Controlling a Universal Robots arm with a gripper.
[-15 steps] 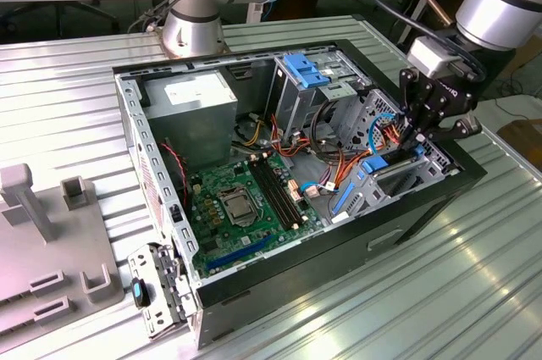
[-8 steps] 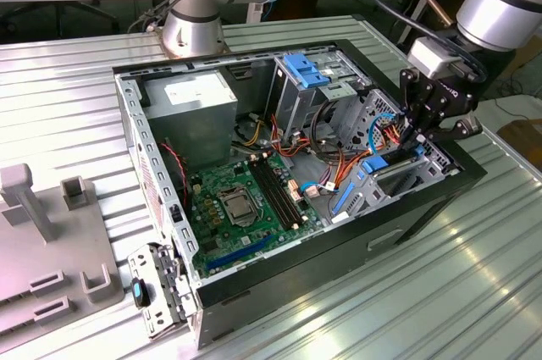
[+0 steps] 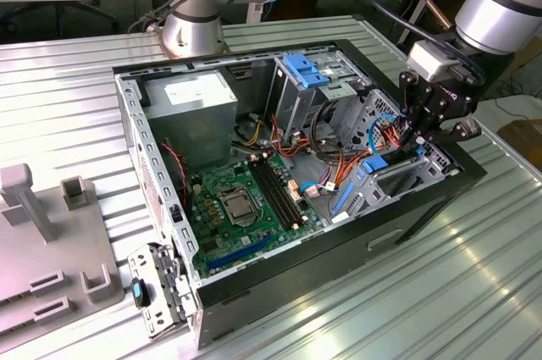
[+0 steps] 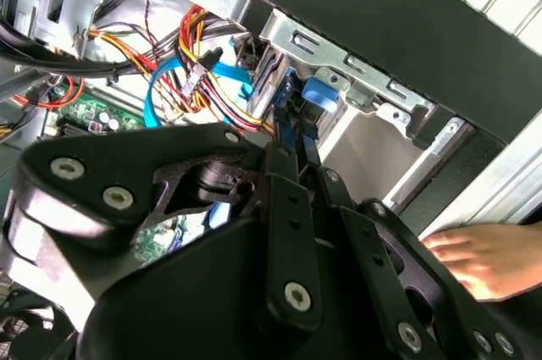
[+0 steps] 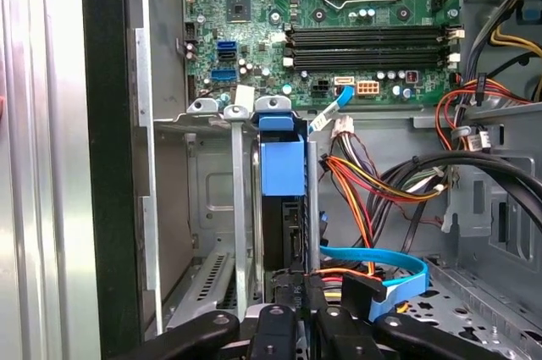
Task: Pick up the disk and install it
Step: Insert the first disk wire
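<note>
The exterior view looks down at an angle from above and off one corner of the open computer case (image 3: pixel 296 165), far enough back to take in the whole chassis, the ribbed metal table (image 3: pixel 406 292) and the arm at the frame's upper right. The first wrist view, riding close, faces straight into the case along the drive bay (image 5: pixel 246 207), with the motherboard (image 5: pixel 339 30) across the frame's top. The second wrist view peers from tight behind the gripper (image 4: pixel 288 157) toward the same bay. All three share the bay and its cables.
</note>
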